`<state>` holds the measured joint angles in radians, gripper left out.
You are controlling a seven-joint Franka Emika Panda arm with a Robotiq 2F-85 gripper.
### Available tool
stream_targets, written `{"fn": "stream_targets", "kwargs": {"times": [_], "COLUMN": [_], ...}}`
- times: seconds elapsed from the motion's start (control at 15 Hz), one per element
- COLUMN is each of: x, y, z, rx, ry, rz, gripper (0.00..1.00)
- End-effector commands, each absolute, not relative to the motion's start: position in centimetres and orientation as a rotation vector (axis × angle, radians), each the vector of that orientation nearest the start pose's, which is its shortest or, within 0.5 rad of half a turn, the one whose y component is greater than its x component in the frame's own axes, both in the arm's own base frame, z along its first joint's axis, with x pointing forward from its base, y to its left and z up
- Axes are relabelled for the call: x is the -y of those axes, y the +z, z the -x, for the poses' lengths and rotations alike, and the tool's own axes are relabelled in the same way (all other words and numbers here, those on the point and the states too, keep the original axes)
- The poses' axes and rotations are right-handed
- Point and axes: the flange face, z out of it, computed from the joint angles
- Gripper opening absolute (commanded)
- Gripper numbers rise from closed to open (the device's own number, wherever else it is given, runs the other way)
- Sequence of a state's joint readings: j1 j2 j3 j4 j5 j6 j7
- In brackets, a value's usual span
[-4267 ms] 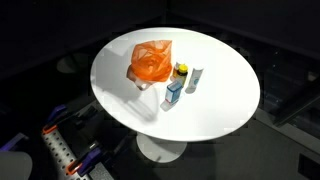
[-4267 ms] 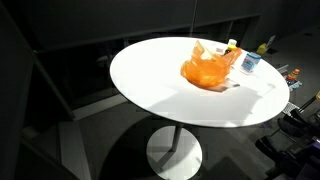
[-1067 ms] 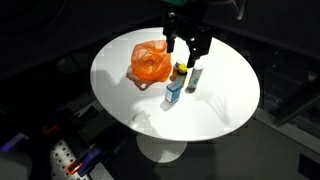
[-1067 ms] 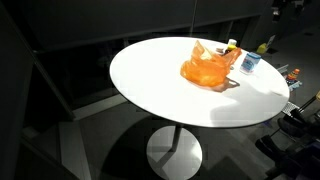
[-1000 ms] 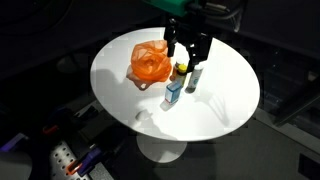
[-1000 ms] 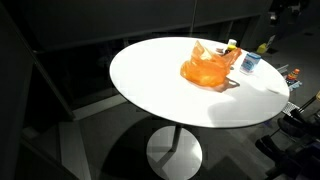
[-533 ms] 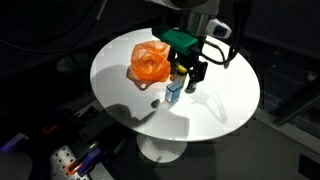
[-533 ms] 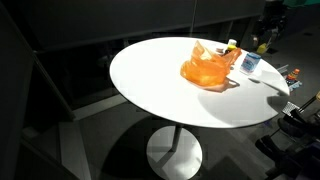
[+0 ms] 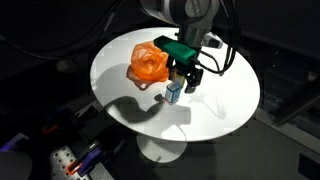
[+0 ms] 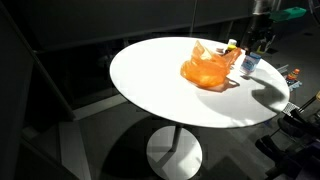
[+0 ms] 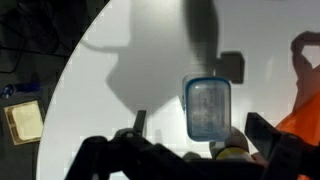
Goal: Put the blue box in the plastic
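Gripper (image 9: 184, 76) spread wide, empty, hovering over upright blue box (image 9: 174, 94); orange plastic bag (image 9: 148, 63) just beside on white tabletop (image 9: 225, 100)

The black pincer (image 9: 183, 80) carries a bright green block (image 9: 180, 47) above its fingers, and right beneath it is the small blue rectangular box (image 11: 208, 108), its top face a pale, translucent grey-blue. Beside the pincer the crumpled orange plastic bag (image 9: 148, 63) is glossy and unpatterned, a small yellow-capped bottle (image 10: 232, 46) sits close by, and the plain round white table (image 9: 225, 110) bears a dark grey shadow (image 9: 135, 108).
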<state>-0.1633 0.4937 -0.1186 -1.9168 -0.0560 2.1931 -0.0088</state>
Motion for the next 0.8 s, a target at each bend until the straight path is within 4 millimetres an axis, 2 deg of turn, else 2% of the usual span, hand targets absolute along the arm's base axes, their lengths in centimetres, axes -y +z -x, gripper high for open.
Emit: {"fn": "stream_targets", "kwargs": {"times": [0.0, 0.07, 0.13, 0.2, 0.47, 0.6, 0.67, 0.73], "x": [16.9, 16.9, 16.9, 16.8, 16.7, 16.2, 15.9, 15.5], "y": [21.4, 21.2, 20.9, 20.7, 20.1, 21.3, 22.1, 23.0], "z": [-59.1, -59.2, -59.4, -59.5, -59.9, -59.7, -59.6, -59.4], "rx": [-0.336, -0.336, -0.336, -0.334, -0.336, -0.326, -0.326, -0.32], "ry": [0.37, 0.374, 0.38, 0.384, 0.402, 0.41, 0.419, 0.432], "rz": [3.155, 3.154, 3.153, 3.153, 3.147, 3.143, 3.148, 3.15], "gripper": [1.0, 1.0, 0.94, 0.74, 0.42, 0.25, 0.19, 0.19]}}
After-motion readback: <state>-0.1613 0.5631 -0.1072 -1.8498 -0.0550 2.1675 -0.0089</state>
